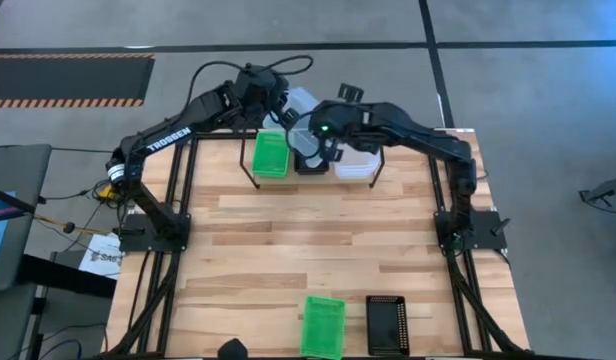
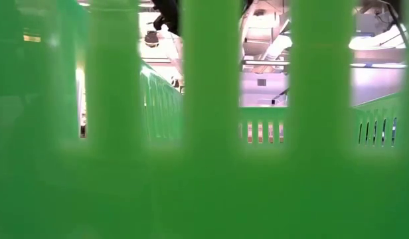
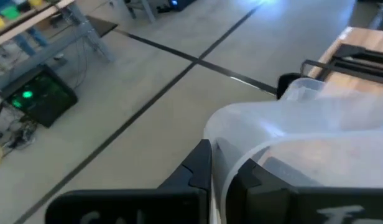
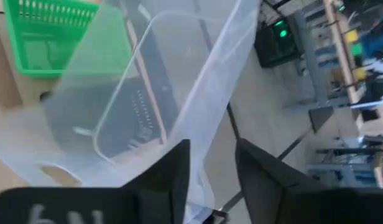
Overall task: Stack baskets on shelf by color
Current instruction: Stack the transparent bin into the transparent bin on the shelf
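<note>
You have both arms reaching to the shelf (image 1: 313, 160), the small black wire rack at the far edge of the table (image 1: 318, 250), and everything else is easiest to place from it. On the shelf's left end sits a green basket (image 1: 271, 153); at its middle there is a black mesh basket (image 1: 310, 160), largely hidden by the right arm; on its right end lie clear baskets (image 1: 358, 164). Your left gripper (image 3: 219, 171) is just behind the shelf, beyond the table's far edge, with its jaws clamped tight on the rim of a clear translucent basket (image 3: 316, 134) that it holds up there. Your right gripper (image 4: 213, 165) hangs over the shelf's middle, and its two dark fingers (image 4: 170, 168) stand apart on either side of that same clear basket's thin wall; the wall runs through the gap between them, and you cannot tell from these pictures whether they still press on it. Well away from the shelf, at the table's near edge, a second green basket (image 1: 323, 325) and a second black mesh basket (image 1: 387, 324) lie side by side. The low view is filled by the slats of that near green basket, close against the lens.
</note>
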Tool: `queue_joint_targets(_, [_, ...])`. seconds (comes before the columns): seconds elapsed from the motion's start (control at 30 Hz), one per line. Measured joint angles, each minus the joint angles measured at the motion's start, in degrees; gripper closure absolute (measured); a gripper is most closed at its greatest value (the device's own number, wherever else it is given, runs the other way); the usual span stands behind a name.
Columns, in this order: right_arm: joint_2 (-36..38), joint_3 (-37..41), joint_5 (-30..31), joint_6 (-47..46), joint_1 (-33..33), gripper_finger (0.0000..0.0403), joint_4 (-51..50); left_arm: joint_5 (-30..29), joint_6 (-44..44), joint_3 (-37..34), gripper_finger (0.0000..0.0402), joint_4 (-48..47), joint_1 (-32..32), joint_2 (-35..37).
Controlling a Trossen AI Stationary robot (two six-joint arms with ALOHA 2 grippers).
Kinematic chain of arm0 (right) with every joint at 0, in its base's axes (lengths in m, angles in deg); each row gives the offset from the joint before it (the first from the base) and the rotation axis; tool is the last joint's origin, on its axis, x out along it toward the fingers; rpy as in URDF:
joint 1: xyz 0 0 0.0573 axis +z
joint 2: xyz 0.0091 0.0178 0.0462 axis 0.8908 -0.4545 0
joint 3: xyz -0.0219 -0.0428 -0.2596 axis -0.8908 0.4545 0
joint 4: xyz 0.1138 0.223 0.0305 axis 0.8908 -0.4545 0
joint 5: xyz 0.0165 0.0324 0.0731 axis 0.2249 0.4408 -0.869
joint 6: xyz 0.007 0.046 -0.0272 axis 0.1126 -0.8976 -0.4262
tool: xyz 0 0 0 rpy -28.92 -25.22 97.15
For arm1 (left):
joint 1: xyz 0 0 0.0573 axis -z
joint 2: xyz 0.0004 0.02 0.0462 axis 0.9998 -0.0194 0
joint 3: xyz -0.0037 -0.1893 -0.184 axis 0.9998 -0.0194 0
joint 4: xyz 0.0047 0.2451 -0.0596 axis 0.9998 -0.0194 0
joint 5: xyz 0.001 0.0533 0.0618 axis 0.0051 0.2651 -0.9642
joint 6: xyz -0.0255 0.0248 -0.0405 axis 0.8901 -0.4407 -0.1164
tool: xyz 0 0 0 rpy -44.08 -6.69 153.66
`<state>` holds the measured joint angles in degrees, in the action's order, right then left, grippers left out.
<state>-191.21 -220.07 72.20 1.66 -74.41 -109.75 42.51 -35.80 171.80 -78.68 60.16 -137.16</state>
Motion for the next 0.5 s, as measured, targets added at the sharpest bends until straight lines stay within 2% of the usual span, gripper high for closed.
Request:
queue_joint_targets(0.17, [-1.28,0.09,0.44,0.31,-1.42,0.0215,1.66,1.19,-3.26,0.00,0.0401,-0.04,-0.31,0.00])
queue_joint_targets(0.33, [1.32,-0.77,0.30,1.25,-0.05,0.0202,7.50,1.61,-3.24,-1.22,0.0401,-0.15,-2.59,0.10])
queue_joint_targets(0.5, [5.60,-1.22,-3.85,-6.48,1.61,0.0201,6.61,5.50,-2.90,-2.12,0.0401,1.26,-5.73,-0.18])
